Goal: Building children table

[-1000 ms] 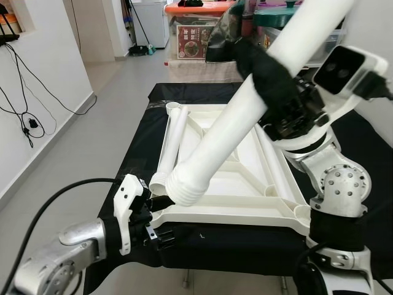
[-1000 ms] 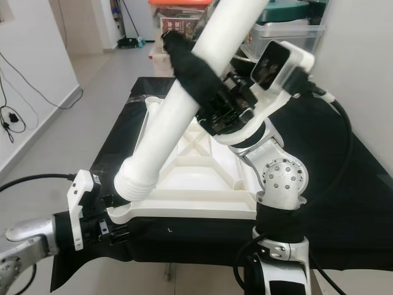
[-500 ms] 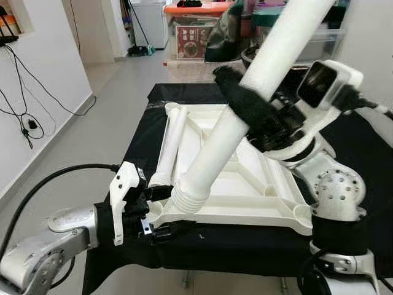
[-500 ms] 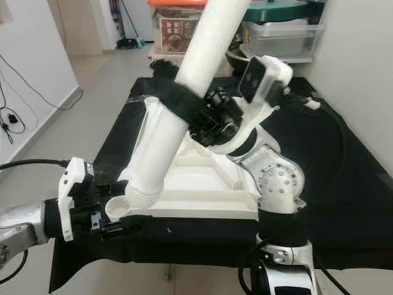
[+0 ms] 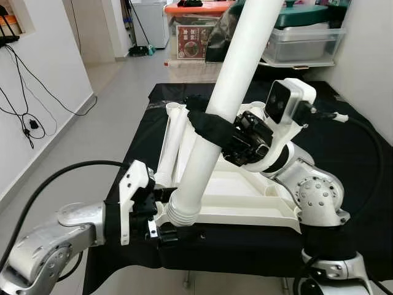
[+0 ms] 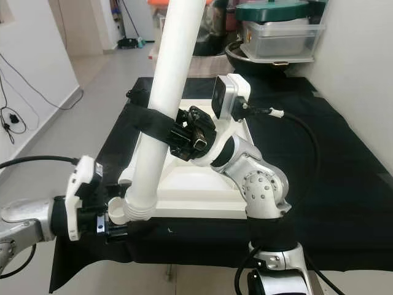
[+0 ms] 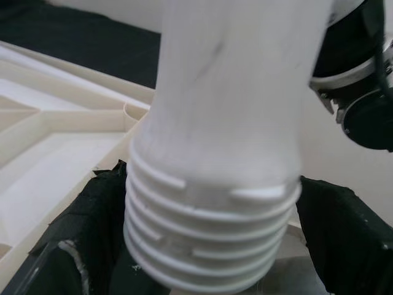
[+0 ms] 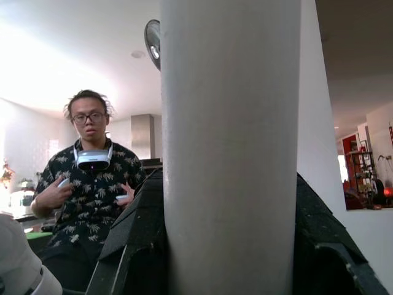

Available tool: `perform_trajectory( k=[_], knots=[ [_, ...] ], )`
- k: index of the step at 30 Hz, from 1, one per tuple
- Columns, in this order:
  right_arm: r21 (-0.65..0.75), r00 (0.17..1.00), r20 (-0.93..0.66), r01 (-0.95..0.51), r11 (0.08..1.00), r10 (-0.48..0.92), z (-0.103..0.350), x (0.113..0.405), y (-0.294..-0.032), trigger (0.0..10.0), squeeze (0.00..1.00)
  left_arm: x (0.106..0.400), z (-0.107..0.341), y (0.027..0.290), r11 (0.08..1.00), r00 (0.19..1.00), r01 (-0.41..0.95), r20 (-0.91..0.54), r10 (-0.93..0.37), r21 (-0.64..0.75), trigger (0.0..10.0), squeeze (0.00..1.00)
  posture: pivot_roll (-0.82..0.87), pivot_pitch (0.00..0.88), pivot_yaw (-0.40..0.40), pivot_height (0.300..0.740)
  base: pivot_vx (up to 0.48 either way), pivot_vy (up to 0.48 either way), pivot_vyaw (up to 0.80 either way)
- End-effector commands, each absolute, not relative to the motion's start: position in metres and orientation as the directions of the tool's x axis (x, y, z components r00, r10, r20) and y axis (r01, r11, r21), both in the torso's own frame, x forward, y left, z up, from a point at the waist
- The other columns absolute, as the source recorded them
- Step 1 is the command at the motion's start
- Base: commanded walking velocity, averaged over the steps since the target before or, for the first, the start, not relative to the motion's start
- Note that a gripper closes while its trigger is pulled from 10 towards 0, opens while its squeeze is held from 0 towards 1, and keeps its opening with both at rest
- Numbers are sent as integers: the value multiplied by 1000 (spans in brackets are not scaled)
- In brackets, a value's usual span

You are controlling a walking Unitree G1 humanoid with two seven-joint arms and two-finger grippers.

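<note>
A white table top [image 5: 245,184] lies upside down on a black-draped table [image 5: 362,153]. My right gripper [image 5: 206,126] is shut around a long white table leg [image 5: 242,55], which it holds steeply tilted, close to upright. The leg's threaded end [image 5: 183,212] hangs at the table top's near-left corner, just beside the corner socket [image 6: 115,209]. My left gripper [image 5: 166,215] is open around the threaded end, one finger on each side. In the left wrist view the threaded end [image 7: 209,209] hangs between the two black fingers [image 7: 86,239]. A second leg [image 5: 175,141] lies along the table top's left side.
Storage boxes [image 5: 301,43] and a red-lidded crate [image 5: 196,9] stand behind the table. Open floor [image 5: 92,123] runs along the left, with cables on the white wall [image 5: 24,117]. In the right wrist view a person [image 8: 92,178] holds controllers.
The right arm has swung the leg from a low slant to nearly upright and moved in to the left. The threaded end has come down near the near-left corner. The left gripper holds nothing yet.
</note>
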State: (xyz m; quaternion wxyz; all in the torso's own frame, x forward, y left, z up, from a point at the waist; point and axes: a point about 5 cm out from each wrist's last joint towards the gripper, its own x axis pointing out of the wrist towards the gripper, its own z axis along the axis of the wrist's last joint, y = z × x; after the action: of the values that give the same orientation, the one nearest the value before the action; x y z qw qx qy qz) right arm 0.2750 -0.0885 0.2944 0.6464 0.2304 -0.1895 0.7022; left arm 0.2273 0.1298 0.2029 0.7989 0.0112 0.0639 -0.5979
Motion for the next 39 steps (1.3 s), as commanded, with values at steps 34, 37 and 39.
perform_trajectory(
  k=[34,37,39],
  knots=[
    [51,-308,621,-902,-429,721,290,241,-59,0,0,222,218,111,51,53,998,-105,-993,22,0,0,35,0,36,740,0,0,0],
    [58,-299,620,-905,-422,725,289,242,-61,0,0,223,220,111,59,62,998,-87,-994,28,0,0,34,0,35,740,0,0,0],
    [58,-298,620,-905,-421,726,288,242,-61,0,0,223,220,111,61,63,998,-85,-994,30,0,0,34,0,35,740,0,0,0]
  ],
)
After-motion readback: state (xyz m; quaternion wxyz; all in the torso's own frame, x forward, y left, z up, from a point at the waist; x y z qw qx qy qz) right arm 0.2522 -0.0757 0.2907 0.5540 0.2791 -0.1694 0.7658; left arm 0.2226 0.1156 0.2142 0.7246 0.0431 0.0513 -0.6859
